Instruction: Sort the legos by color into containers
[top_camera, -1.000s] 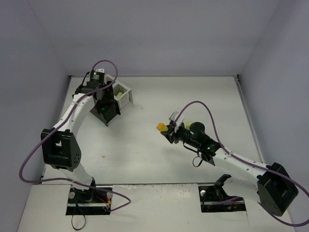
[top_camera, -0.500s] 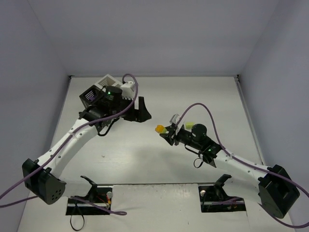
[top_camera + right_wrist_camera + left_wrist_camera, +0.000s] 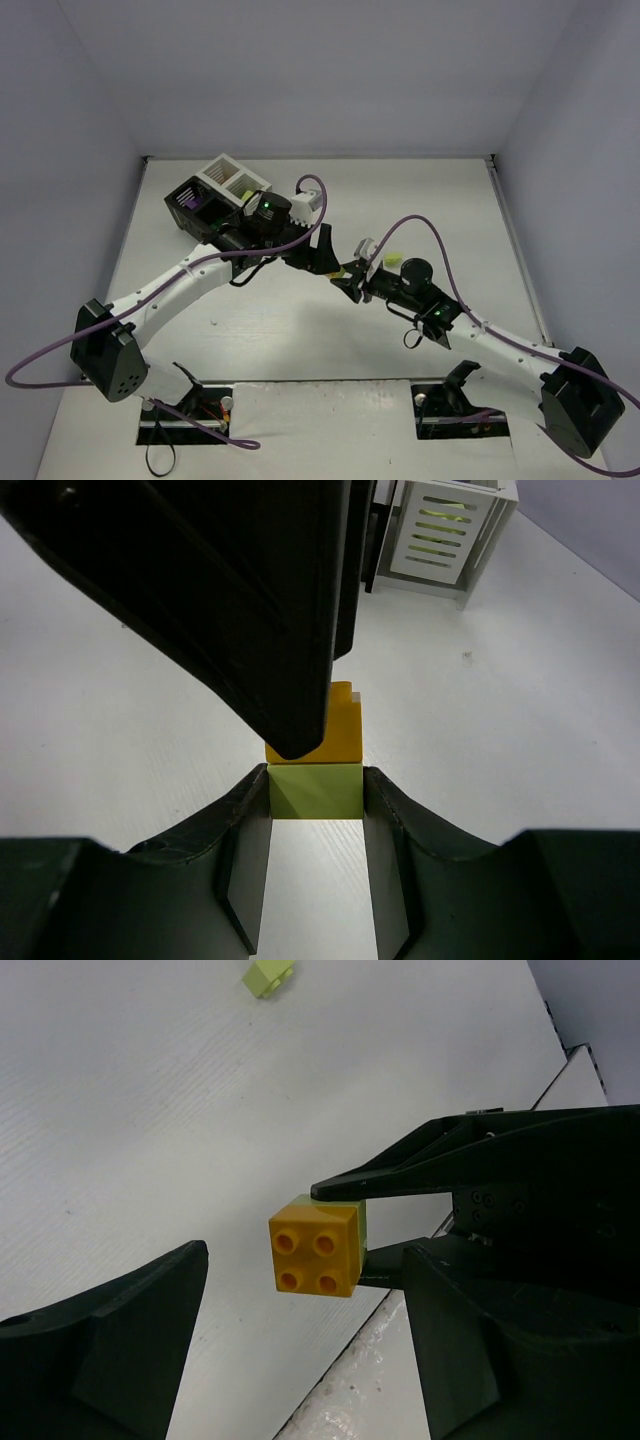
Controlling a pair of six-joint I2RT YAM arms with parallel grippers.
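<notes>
The left wrist view shows what the overhead camera cannot: an orange-yellow brick (image 3: 312, 1250), four studs facing the lens, stuck to a lime-green brick (image 3: 315, 790). The pair is held off the desk (image 3: 300, 340). The right hand (image 3: 352, 280) is clenched on the lime-green one, a finger flat against each side, as its own camera shows. The left hand (image 3: 322, 252) is released. Its two fingers (image 3: 110, 1340) stand wide on either side of the orange-yellow brick without touching it.

From the right wrist, one broad black finger of the left hand fills the upper half of the picture and hides most of the orange-yellow brick. Behind it stands a white bin of the containers (image 3: 220, 190), with lime-green showing through its slats.

From above, the containers sit at the back left of the desk, well apart from the right hand. A loose lime brick (image 3: 393, 259) lies just beyond the right arm. Purple cables (image 3: 420, 225) loop over both arms.

The desk is white and matte, and pale lavender walls close it in on three sides.
</notes>
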